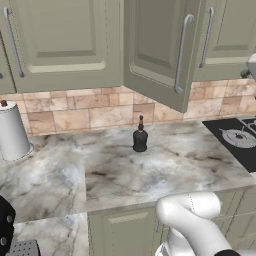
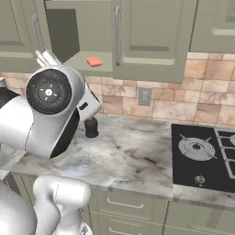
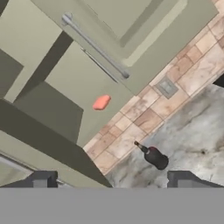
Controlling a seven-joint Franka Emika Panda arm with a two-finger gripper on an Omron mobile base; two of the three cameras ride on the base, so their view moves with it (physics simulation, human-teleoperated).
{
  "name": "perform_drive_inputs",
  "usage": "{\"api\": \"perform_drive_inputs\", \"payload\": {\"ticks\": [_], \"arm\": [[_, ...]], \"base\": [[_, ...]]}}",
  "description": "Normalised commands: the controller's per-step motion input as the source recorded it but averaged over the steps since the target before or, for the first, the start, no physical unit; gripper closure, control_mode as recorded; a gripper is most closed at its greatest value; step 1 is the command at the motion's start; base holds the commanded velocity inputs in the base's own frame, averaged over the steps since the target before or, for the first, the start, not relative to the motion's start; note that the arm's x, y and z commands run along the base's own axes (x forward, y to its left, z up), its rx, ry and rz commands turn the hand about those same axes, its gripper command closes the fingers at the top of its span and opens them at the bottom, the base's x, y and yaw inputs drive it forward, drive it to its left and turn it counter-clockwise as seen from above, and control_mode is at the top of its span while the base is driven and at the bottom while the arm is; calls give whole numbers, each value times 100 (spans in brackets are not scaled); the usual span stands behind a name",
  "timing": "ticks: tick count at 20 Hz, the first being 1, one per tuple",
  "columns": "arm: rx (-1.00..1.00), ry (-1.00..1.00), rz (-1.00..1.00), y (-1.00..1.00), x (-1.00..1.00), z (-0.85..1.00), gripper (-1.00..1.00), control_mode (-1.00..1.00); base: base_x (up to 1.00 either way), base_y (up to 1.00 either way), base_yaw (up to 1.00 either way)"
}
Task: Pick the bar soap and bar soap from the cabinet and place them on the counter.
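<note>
A flat salmon-orange bar soap (image 2: 94, 61) lies on the inner shelf of the open grey-green cabinet (image 2: 64, 32). In the hand view the same bar soap (image 3: 101, 103) sits on the cabinet (image 3: 70, 83) shelf near its front edge, well away from my gripper (image 3: 113, 180). The gripper is open, with nothing between its two dark fingertips (image 3: 41, 179). The cabinet door (image 1: 155, 50) stands swung out over the marble counter (image 1: 125, 170). The counter (image 2: 133, 156) runs below the shelf, and my arm (image 2: 46, 105) is raised at its left end.
A black bottle (image 1: 140, 136) stands on the counter near the tiled wall, also seen as the bottle (image 3: 153, 156) below the shelf. A white paper-towel roll (image 1: 12, 130) is at the far left. The black stove top (image 2: 202, 156) lies to the right. A wall outlet (image 2: 145, 96) sits under the cabinets.
</note>
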Motion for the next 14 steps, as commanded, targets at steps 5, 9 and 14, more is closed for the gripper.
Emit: {"api": "perform_drive_inputs", "payload": {"ticks": [5, 9, 14], "arm": [[11, 1, 11, 13, 72, -21, -100, -100], [6, 0, 7, 26, 77, -14, -100, -100], [6, 0, 7, 31, 70, -12, -100, -100]], "base": [[0, 0, 0], [0, 0, 0], [0, 0, 0]]}}
